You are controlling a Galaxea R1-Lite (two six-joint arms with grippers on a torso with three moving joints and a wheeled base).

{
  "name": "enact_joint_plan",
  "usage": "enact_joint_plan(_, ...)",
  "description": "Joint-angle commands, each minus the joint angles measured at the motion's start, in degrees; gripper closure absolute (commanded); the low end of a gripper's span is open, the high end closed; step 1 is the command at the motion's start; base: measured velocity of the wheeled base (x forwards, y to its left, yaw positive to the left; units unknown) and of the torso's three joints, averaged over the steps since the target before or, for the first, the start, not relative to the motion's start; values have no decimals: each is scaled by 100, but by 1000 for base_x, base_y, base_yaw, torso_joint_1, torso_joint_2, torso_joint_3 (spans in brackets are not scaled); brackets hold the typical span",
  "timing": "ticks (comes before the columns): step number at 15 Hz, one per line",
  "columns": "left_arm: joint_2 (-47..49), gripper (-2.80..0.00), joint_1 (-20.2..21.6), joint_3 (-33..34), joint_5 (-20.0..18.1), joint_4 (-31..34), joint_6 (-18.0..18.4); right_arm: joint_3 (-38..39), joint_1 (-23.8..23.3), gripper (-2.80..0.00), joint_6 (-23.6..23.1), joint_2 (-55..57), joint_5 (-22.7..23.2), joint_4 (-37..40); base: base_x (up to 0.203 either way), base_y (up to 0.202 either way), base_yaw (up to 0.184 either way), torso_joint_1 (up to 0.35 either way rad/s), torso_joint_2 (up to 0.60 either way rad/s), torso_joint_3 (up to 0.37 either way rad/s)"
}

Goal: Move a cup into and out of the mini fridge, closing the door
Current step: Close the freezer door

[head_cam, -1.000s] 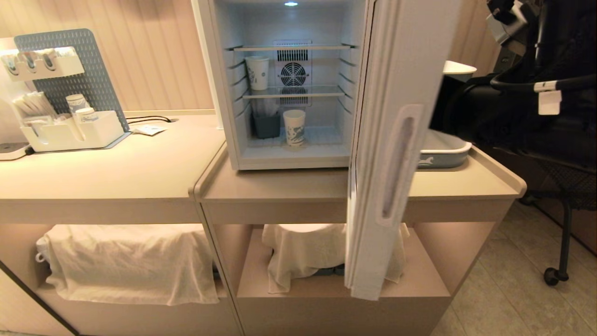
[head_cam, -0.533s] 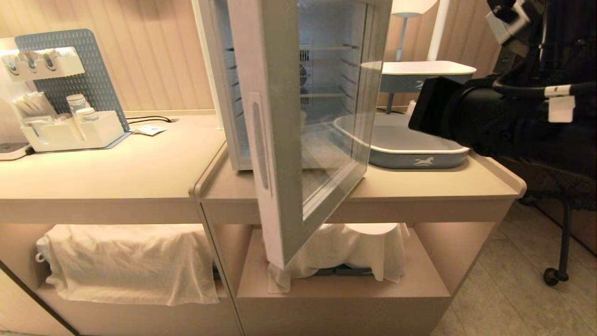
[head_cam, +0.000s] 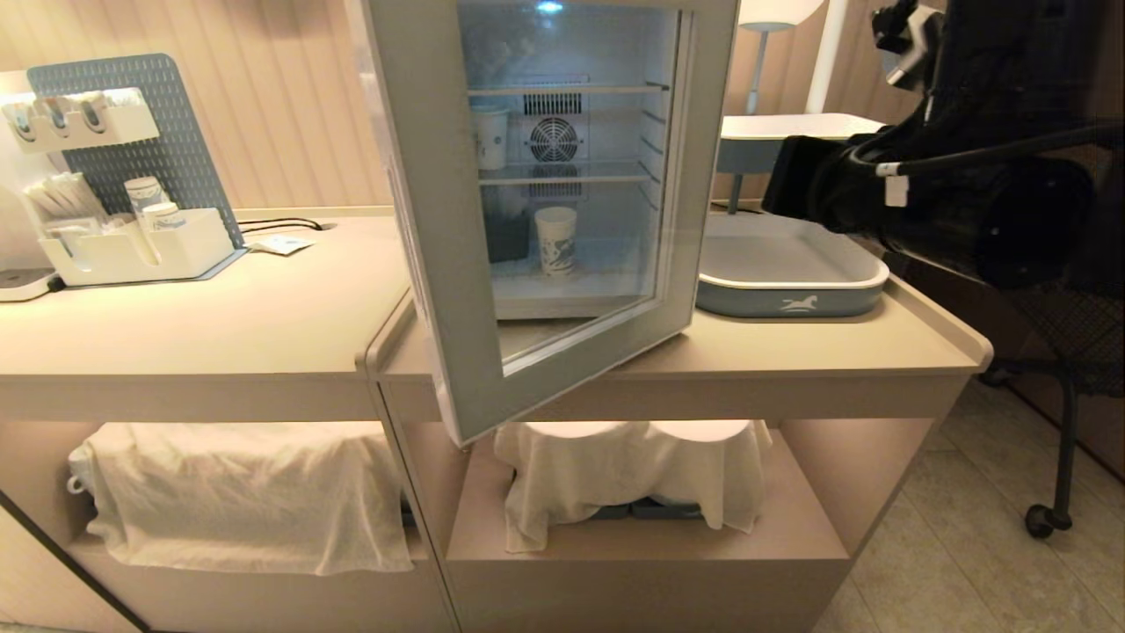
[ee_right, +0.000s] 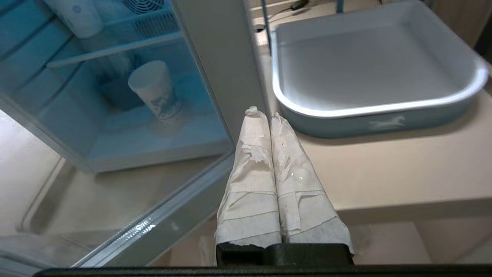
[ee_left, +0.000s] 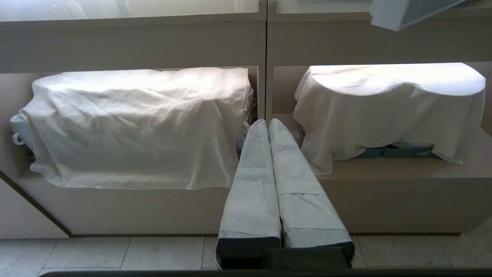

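Right claw (ee_right: 269,113) pressed together beside half-shut door (head_cam: 457,264)

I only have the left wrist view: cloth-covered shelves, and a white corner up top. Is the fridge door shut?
Observer: No. In the head view the door stands ajar, its free edge swung out over the counter's front.
Operator: Is a cup inside?
Observer: Yes, the cup stands upright on the bottom level, seen through the glass.
Operator: And the right gripper?
Observer: The right gripper is empty, fingers shut, tips near the door's frame beside a grey-blue tray.
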Motion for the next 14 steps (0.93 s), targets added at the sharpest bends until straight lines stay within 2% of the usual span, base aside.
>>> enact_joint_plan(1, 0, 0, 0, 0, 0, 0, 3, -403, -53, 0, 13, 702, 80, -87, 0, 0, 0, 0, 0, 0)
enact_joint_plan(10, -1, 0, 0, 0, 0, 0, -5, -2550, -50, 0, 56, 2457, 504, -217, 0, 0, 0, 0, 0, 0)
enact_joint_plan(13, -6, 0, 0, 0, 0, 0, 3, -3084, -54, 0, 40, 2973, 559, -235, 0, 0, 0, 0, 0, 0)
enact_joint_plan(14, 0, 0, 0, 0, 0, 0, 3, -3117, -57, 0, 2, 3089, 650, -452, 0, 0, 0, 0, 0, 0)
